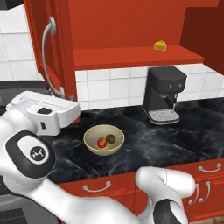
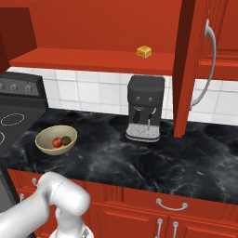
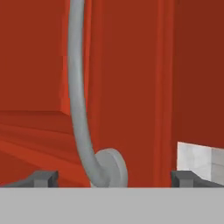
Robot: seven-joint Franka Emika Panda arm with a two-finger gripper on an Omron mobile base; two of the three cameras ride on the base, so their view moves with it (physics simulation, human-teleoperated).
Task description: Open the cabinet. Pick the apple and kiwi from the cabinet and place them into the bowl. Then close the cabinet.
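Two spread end effector [image 3: 110, 178] tips, cabinet [image 3: 131, 87] handle [image 3: 78, 96] between

A black marbled counter [image 1: 175, 140] carried a tan bowl [image 1: 103, 140] and, well to its right, a dark coffee machine [image 1: 164, 94] by the tiled wall. Above, the red cabinet shelf [image 1: 131, 56] held a yellow cheese wedge [image 1: 160, 45].

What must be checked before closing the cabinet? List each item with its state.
1. Apple in the bowl: ok.
2. Kiwi in the bowl: ok.
3. Cabinet doors shut: not ok, both stand open.
4. Gripper open: ok, fingers spread wide.
5. Left door's handle lined up between the fingers: ok, lower mount sits between them.
6. Cheese wedge clear of the doors' swing: ok, it sits back on the shelf.
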